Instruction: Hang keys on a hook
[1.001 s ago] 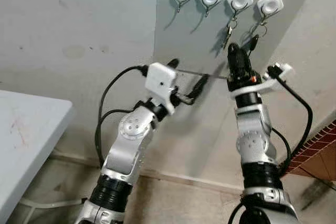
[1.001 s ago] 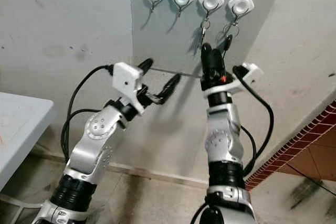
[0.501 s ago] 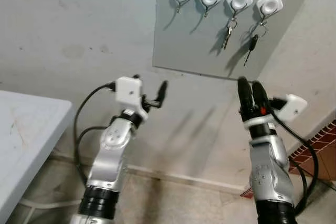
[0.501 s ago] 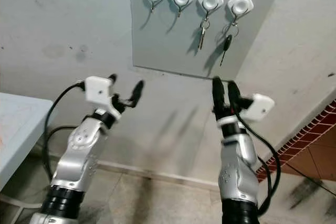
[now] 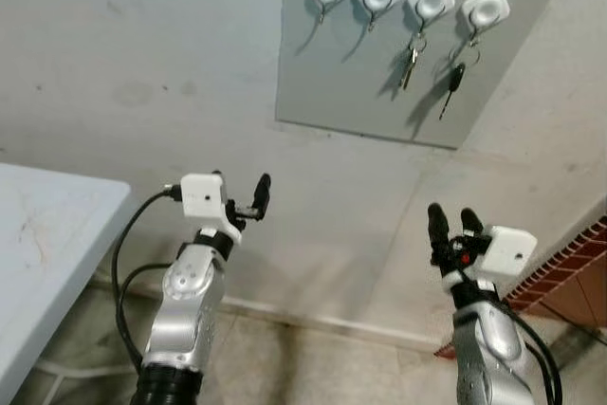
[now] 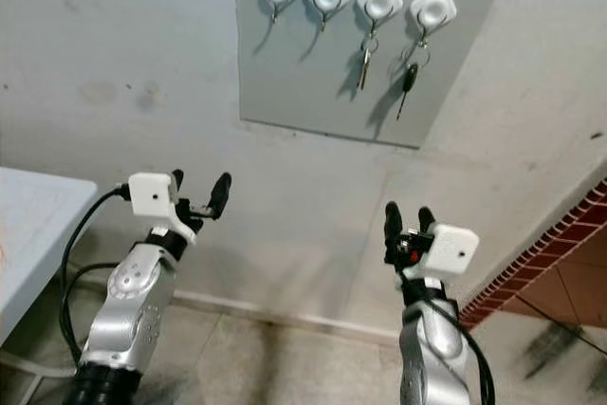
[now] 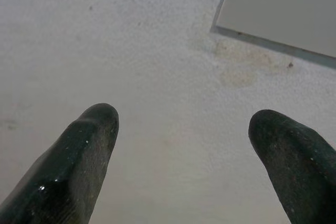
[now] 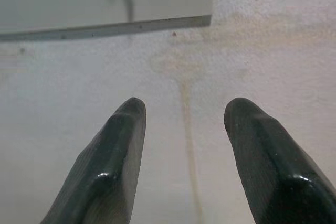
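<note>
silver key (image 5: 410,62) | third hook (image 5: 431,1) || black-headed key (image 5: 451,85) | fourth hook (image 5: 485,12) | both hanging

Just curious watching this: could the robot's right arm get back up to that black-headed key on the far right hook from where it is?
Probably yes: the right gripper is open, well below the black-headed key, with only bare wall between.

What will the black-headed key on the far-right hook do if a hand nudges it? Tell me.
The black-headed key hangs by a ring from the far-right hook, so it would probably swing freely instead of resisting. It looks small and thin, likely light. The hook seems open-ended, so an upward push might lift the ring off.
</note>
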### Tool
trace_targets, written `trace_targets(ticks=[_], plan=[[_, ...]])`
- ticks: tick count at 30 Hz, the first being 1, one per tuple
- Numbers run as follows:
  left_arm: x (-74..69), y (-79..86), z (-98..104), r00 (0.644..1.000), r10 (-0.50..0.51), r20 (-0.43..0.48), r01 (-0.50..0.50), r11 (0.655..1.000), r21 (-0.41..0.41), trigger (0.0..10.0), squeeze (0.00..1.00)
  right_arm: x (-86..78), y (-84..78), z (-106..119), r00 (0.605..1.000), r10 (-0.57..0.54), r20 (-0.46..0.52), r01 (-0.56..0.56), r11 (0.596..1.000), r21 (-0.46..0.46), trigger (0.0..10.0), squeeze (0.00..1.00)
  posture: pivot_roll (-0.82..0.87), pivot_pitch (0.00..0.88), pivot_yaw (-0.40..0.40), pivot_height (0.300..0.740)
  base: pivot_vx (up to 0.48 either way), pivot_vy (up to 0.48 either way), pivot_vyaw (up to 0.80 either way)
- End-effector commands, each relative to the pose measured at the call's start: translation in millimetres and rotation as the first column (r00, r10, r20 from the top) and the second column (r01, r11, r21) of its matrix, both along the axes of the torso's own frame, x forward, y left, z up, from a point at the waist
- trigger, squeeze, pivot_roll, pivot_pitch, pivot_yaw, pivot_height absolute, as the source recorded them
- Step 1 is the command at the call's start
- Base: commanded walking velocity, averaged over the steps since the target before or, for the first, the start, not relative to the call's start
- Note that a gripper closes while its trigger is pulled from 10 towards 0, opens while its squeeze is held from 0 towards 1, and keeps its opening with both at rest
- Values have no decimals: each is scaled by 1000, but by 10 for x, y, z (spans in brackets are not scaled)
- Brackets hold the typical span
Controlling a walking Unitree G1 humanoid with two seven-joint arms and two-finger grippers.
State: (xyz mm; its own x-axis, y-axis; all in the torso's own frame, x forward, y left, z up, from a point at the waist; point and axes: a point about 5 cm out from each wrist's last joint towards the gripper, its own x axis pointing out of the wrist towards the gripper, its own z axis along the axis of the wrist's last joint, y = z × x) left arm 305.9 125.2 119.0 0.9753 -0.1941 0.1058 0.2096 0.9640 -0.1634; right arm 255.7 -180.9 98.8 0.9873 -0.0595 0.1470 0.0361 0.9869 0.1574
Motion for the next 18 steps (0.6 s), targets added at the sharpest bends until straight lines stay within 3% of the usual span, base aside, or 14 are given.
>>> trace_targets(ticks=[1, 11, 13, 14, 18], plan=[[-69, 16, -17, 1000, 2, 1, -2, 999, -35, 10000, 0, -82, 36, 62, 1000, 1, 23, 0, 999, -41, 10000, 0, -32, 59, -53, 740, 0, 0, 0], [-368, 181, -334, 997, 29, -67, -33, 997, -64, 10000, 0, -384, -24, -182, 994, -74, -86, 67, 995, -76, 10000, 0, -22, 39, -57, 740, 0, 0, 0], [-383, 208, -350, 997, 29, -67, -32, 998, -46, 10000, 0, -404, -38, -194, 992, -80, -93, 72, 994, -88, 10000, 0, -22, 36, -58, 740, 0, 0, 0], [-393, 311, -353, 996, 58, -74, -62, 996, -59, 10000, 0, -436, -105, -237, 988, -106, -114, 93, 989, -119, 10000, 0, -25, 33, -57, 740, 0, 0, 0], [-384, 363, -316, 995, 78, -58, -82, 995, -65, 10000, 0, -449, -143, -242, 987, -109, -114, 93, 986, -137, 10000, 0, -21, 27, -58, 740, 0, 0, 0]])
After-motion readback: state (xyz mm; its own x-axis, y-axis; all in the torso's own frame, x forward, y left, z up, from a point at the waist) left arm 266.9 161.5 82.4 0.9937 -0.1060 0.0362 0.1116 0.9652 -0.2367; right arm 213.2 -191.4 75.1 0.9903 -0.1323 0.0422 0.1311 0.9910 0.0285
